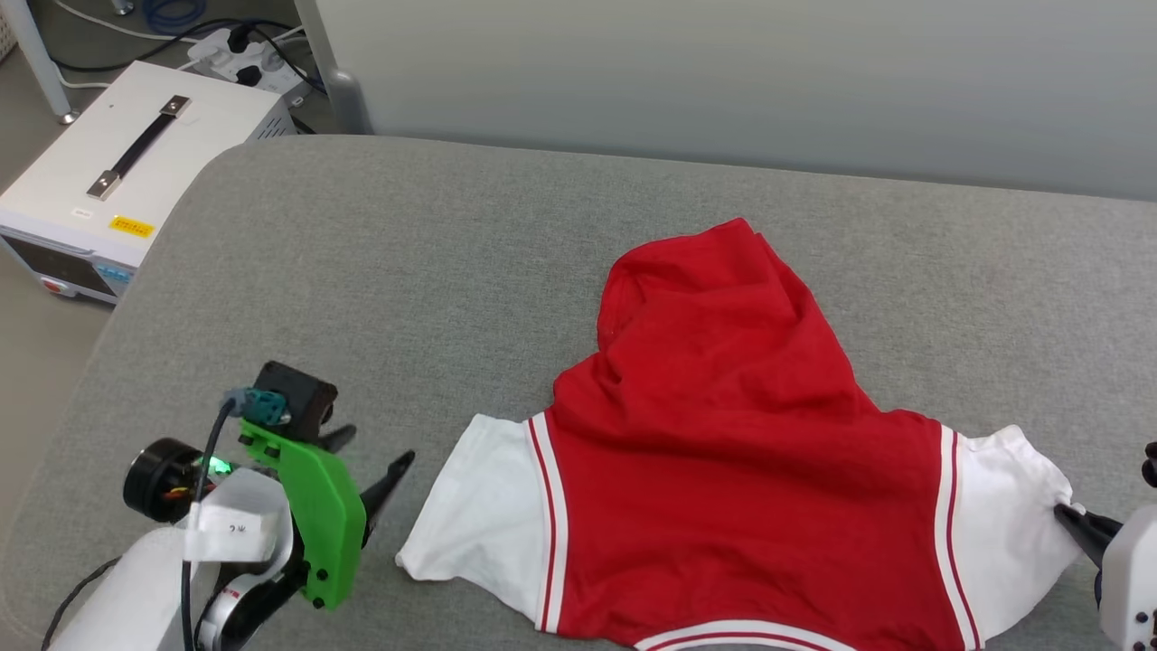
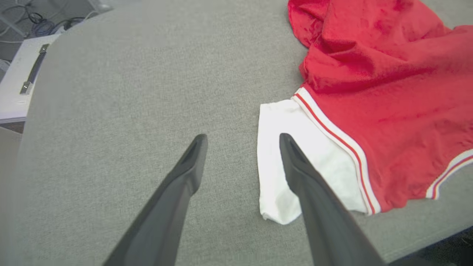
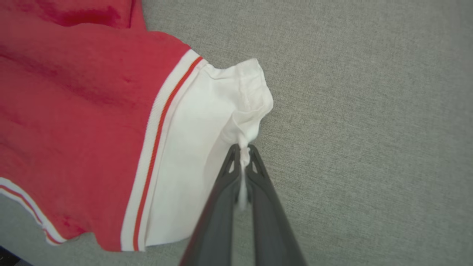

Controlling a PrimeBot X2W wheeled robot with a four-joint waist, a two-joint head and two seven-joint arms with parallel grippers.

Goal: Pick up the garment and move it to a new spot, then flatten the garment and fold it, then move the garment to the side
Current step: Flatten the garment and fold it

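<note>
The shirt (image 1: 723, 434) lies rumpled on the grey table (image 1: 407, 271), toward 5 o'clock in the head view. The right claw (image 3: 242, 148), at 4 o'clock, is pinched tight on the edge of its white sleeve (image 3: 192, 147). The left claw (image 2: 242, 138), at 8 o'clock, gapes wide and empty, just beside the other sleeve (image 2: 273, 155).

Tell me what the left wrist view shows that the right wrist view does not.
Left wrist view: the left tool, open, by one white sleeve that lies free, and a white box with a dark handle at that view's left. Right wrist view: the right tool, shut on the edge of the other sleeve. Both: the red garment on the grey surface.
</note>
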